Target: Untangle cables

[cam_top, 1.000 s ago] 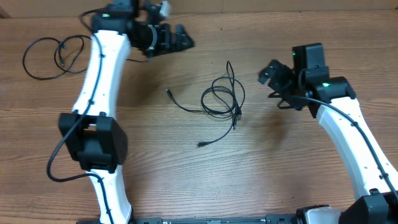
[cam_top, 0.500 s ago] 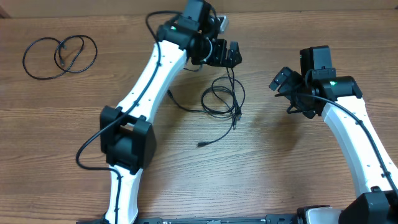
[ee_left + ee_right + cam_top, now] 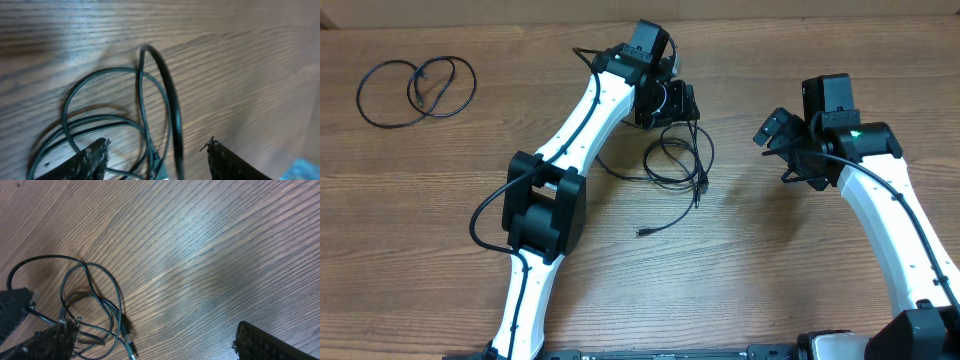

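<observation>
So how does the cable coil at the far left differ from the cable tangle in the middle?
The coil lies alone, with nothing near it; the tangle has the left hand at its top edge. The coil is neat round loops; the tangle trails loose ends outward. Both are thin black cable lying on the wood.

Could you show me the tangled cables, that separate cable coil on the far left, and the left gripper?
tangled cables (image 3: 174,107), left wrist view, raised loop.
separate cable coil (image 3: 421,85), overhead view, overlapping strands.
left gripper (image 3: 157,146), left wrist view, between fingertips.
</observation>
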You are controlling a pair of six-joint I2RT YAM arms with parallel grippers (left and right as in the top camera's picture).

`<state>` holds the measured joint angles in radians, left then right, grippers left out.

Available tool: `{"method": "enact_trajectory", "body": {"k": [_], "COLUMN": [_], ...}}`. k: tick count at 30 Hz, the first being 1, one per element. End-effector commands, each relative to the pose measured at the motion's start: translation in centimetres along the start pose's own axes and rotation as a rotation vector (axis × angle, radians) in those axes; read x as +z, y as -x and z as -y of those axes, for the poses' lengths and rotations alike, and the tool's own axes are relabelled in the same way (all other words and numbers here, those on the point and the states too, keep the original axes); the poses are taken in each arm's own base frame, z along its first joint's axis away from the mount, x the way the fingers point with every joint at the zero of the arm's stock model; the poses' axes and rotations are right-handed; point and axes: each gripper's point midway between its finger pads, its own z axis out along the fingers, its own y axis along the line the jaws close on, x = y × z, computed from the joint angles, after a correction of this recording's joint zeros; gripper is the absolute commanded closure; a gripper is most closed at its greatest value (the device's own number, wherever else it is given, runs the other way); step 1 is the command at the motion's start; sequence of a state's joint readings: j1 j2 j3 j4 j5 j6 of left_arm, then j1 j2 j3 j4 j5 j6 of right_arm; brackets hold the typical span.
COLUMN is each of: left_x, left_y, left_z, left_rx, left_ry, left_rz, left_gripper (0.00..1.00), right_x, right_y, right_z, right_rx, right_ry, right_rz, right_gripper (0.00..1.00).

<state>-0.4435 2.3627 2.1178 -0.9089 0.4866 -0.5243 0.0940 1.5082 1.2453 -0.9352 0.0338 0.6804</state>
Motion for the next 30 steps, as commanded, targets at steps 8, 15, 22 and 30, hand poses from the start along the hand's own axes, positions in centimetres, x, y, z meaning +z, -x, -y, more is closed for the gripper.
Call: {"method": "enact_trajectory", "body": {"k": [8, 15, 22, 30], "left_x": [3.7, 4.2, -4.4, -17.5], "left_y": [-1.8, -0.3, 2.2, 3.2], "left_z": [1.7, 2.3, 8.5, 12.3], "left_rx": [-0.101, 0.066, 0.359, 0.501], "left_ry": [-0.022, -0.004, -0.11, 0.005], "left_rz": [-0.048, 0.033, 0.15, 0.391], "left_gripper": [0.63, 0.96, 0.96, 0.96], "right_x": [-0.2, -0.2, -0.2, -0.2], "right_y": [0.5, 0.5, 0.5, 0.5], "right_z": [0.0, 0.0, 0.0, 0.0], "right_rx": [-0.004, -0.004, -0.004, -0.004], "right_ry": [-0.004, -0.004, -0.004, -0.004], "right_rz": [0.021, 0.021, 0.021, 0.022], "right_gripper": [0.0, 0.0, 0.0, 0.0]}}
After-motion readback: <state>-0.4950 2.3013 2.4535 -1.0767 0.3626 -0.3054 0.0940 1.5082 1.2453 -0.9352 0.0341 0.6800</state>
